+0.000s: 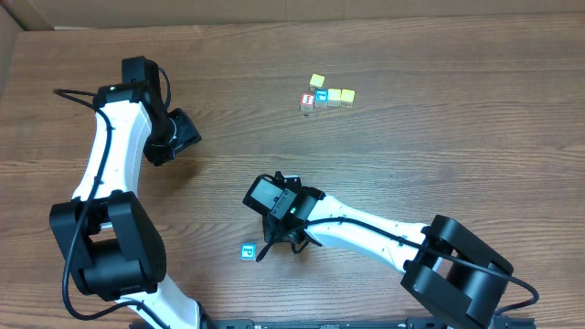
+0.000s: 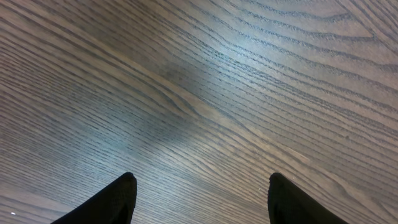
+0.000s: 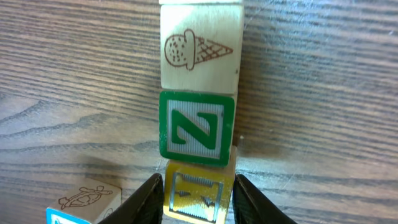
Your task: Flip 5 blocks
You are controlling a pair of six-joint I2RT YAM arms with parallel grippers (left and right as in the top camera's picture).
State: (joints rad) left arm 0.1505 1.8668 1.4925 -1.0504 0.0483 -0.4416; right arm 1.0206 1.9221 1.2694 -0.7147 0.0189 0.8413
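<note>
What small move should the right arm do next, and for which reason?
Probably open the right gripper a little wider and lift straight up. Its fingers hug the yellow block, which ends a row, against the green Z block; whether they pinch it I cannot tell. A sideways pull might knock the row.

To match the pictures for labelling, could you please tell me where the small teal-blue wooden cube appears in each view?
Overhead: the small teal-blue wooden cube lies lower centre, left of the right tool.
Left wrist: not in view.
Right wrist: the cube sits bottom-left, cut by the edge.
Shared landmark: the right tool, beside it in both.
</note>
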